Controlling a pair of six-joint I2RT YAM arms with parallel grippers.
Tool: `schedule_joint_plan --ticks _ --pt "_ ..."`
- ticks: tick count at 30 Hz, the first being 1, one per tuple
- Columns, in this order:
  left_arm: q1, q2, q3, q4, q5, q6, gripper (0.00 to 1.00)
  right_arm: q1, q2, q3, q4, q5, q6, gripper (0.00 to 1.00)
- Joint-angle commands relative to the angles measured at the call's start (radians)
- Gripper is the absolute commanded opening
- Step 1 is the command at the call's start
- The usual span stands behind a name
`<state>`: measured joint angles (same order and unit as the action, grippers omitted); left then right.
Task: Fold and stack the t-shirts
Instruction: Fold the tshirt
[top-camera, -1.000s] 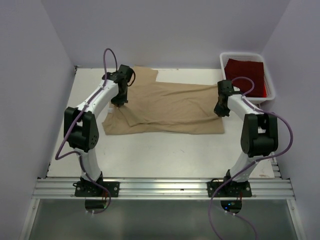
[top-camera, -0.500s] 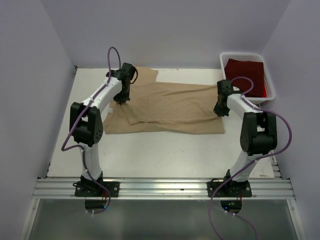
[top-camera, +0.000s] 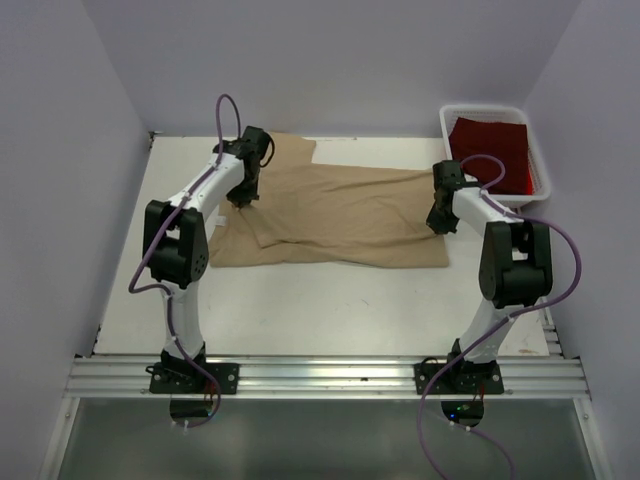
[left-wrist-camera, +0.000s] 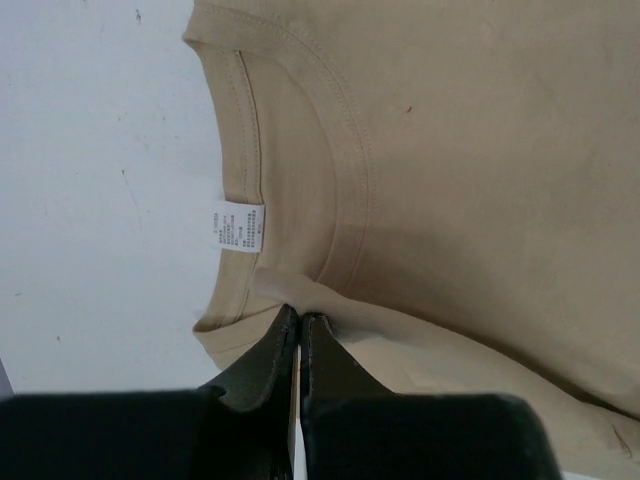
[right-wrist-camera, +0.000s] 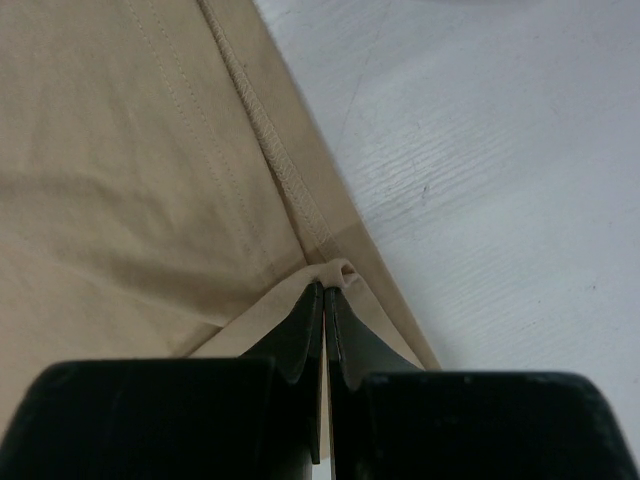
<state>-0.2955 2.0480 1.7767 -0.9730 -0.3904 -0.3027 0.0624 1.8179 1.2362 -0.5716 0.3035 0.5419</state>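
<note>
A tan t-shirt (top-camera: 340, 215) lies spread and partly folded across the middle of the table. My left gripper (top-camera: 243, 200) is shut on a pinch of its cloth beside the neckline; in the left wrist view that gripper (left-wrist-camera: 300, 317) sits just below the collar and white neck label (left-wrist-camera: 239, 228). My right gripper (top-camera: 434, 226) is shut on the tan t-shirt's (right-wrist-camera: 130, 180) right hemmed edge, with a small fold of cloth pinched at the right gripper (right-wrist-camera: 325, 290). A dark red t-shirt (top-camera: 497, 152) lies in the white bin (top-camera: 540, 150) at the back right.
Purple walls close in the table on the left, back and right. The white tabletop (top-camera: 330, 310) shows bare in front of the tan shirt. An aluminium rail (top-camera: 320, 378) carries both arm bases at the near edge.
My left gripper has carried its pinch of cloth only a little way. The right gripper has barely moved.
</note>
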Motion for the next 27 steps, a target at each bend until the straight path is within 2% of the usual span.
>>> schedule_joint_plan --ticks 1,5,6,8,9,10,11,12,14,15,19,20,22,23,25,26,27 --pt "0.028 0.012 0.033 0.082 -0.033 0.005 0.0 -0.004 0.006 0.028 0.033 0.016 0.016 0.0" --pt "0.032 0.012 0.039 0.152 -0.021 0.014 0.0 -0.004 0.003 0.028 0.035 0.019 0.015 0.0" --pt "0.033 0.014 0.044 0.158 -0.018 0.014 0.06 -0.004 0.0 0.028 0.036 0.016 0.016 0.0" --pt "0.036 0.012 0.047 0.184 -0.01 0.01 0.37 -0.004 -0.002 0.029 0.039 0.005 0.016 0.0" --pt "0.036 0.008 0.046 0.189 -0.008 0.005 0.71 -0.004 -0.005 0.029 0.039 0.0 0.016 0.07" --pt "0.036 0.002 0.041 0.192 0.001 -0.002 0.9 -0.004 -0.009 0.023 0.045 -0.007 0.015 0.26" --pt "0.036 -0.024 0.035 0.212 0.01 -0.012 1.0 -0.004 -0.029 0.02 0.052 -0.018 0.006 0.34" --pt "0.036 -0.043 0.006 0.226 0.022 -0.016 1.0 -0.003 -0.043 0.016 0.067 -0.027 -0.002 0.48" --pt "0.036 -0.119 -0.064 0.279 0.053 -0.029 1.0 -0.004 -0.106 -0.015 0.107 -0.067 -0.029 0.6" --pt "0.036 -0.149 -0.092 0.295 0.065 -0.035 1.0 -0.003 -0.132 -0.026 0.116 -0.081 -0.039 0.62" --pt "0.036 -0.308 -0.271 0.367 0.169 -0.081 1.0 0.011 -0.255 -0.099 0.17 -0.165 -0.077 0.65" --pt "0.036 -0.372 -0.365 0.402 0.186 -0.105 1.0 0.029 -0.278 -0.112 0.188 -0.182 -0.091 0.65" --pt "0.036 -0.434 -0.46 0.444 0.255 -0.128 1.0 0.056 -0.325 -0.141 0.2 -0.225 -0.102 0.61" --pt "0.035 -0.487 -0.506 0.483 0.28 -0.153 1.0 0.086 -0.334 -0.145 0.205 -0.24 -0.115 0.59" --pt "0.036 -0.535 -0.626 0.549 0.35 -0.182 0.94 0.128 -0.35 -0.149 0.204 -0.266 -0.129 0.41" --pt "0.036 -0.578 -0.702 0.577 0.367 -0.191 0.81 0.172 -0.351 -0.149 0.205 -0.28 -0.138 0.29" --pt "0.035 -0.6 -0.738 0.603 0.386 -0.202 0.72 0.192 -0.341 -0.143 0.208 -0.3 -0.138 0.01"
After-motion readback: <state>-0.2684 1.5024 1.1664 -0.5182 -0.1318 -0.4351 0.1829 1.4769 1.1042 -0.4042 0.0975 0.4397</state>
